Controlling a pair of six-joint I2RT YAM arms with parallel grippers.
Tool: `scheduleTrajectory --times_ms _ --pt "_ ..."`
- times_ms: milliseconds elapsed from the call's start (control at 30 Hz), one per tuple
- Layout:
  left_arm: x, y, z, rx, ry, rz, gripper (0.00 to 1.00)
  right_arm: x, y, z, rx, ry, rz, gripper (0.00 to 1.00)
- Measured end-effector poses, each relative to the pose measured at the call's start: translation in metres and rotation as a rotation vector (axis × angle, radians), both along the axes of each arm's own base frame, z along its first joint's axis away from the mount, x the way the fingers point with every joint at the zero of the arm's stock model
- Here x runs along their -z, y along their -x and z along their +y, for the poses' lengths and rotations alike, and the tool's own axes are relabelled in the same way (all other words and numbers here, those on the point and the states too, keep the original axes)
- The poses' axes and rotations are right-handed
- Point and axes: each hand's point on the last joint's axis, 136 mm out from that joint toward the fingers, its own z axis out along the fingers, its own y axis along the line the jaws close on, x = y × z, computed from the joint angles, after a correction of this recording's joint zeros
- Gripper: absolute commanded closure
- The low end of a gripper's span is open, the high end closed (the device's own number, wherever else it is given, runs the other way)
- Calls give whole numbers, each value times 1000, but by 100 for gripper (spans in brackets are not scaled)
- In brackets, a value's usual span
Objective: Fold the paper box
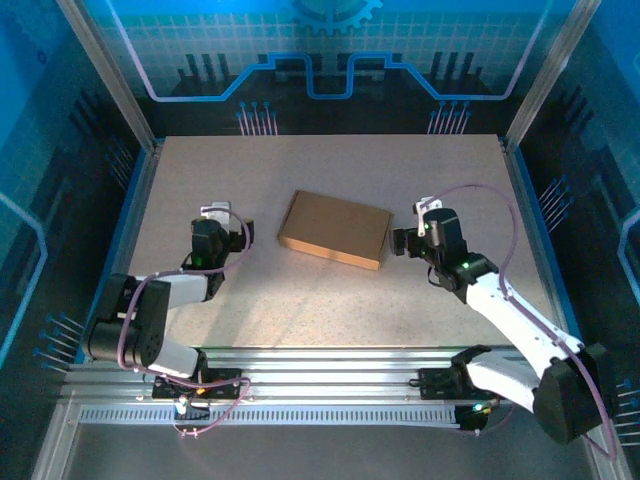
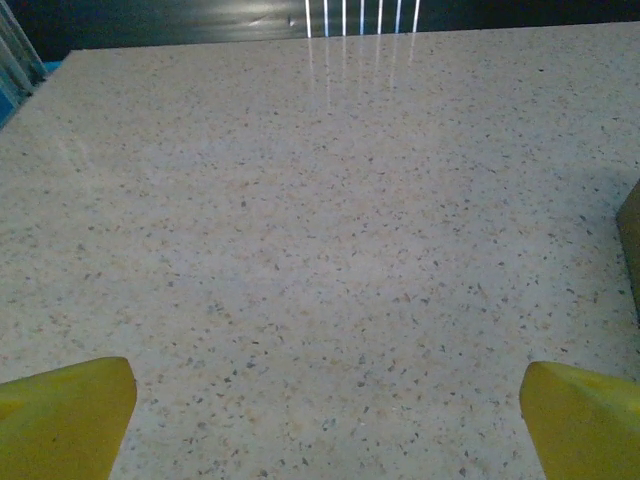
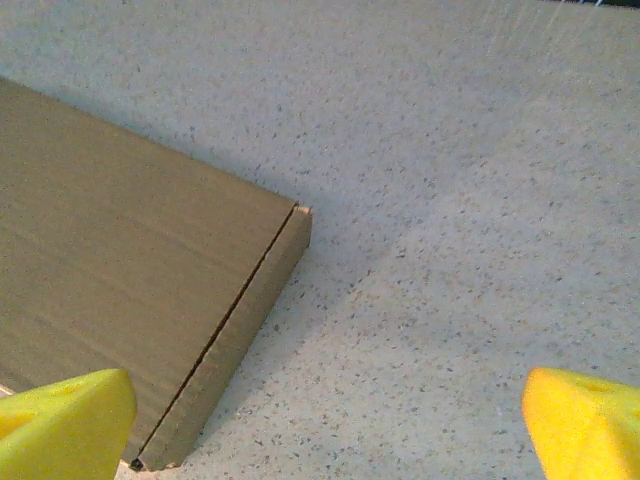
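Note:
The paper box (image 1: 334, 229) is a shallow, closed, plain brown rectangle lying flat at the middle of the table. In the right wrist view its lid and right side wall (image 3: 130, 290) fill the left half. My right gripper (image 1: 412, 232) hovers just off the box's right end, open, its yellow fingertips (image 3: 580, 420) wide apart with bare table between them. My left gripper (image 1: 214, 214) sits apart from the box to its left, open too, with nothing between its yellow fingertips (image 2: 65, 410). A sliver of the box edge (image 2: 633, 250) shows at the right of the left wrist view.
The speckled table (image 1: 330, 310) has free room on all sides of the box. Metal posts (image 1: 110, 70) and blue panels wall in the back and sides. The rail (image 1: 330, 365) carrying the arm bases runs along the near edge.

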Motion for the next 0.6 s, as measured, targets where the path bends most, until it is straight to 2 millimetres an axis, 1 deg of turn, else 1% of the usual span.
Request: scheduleTrajectory --times_ms 167,367,500,567,600 --pt "11 -1 16 -38 40 -5 1 -14 3 -11 23 30 -66 0" --pt "7 -2 13 -24 67 -36 1 -16 -5 -22 34 76 -88 0" --pt "6 -2 6 17 86 -38 1 -12 -18 -31 55 97 -113 0" --pt "7 -2 4 30 91 -37 1 -2 -23 -35 61 108 -122 0" --pt "6 -2 4 32 93 -37 1 7 -24 -38 63 118 -117 0"
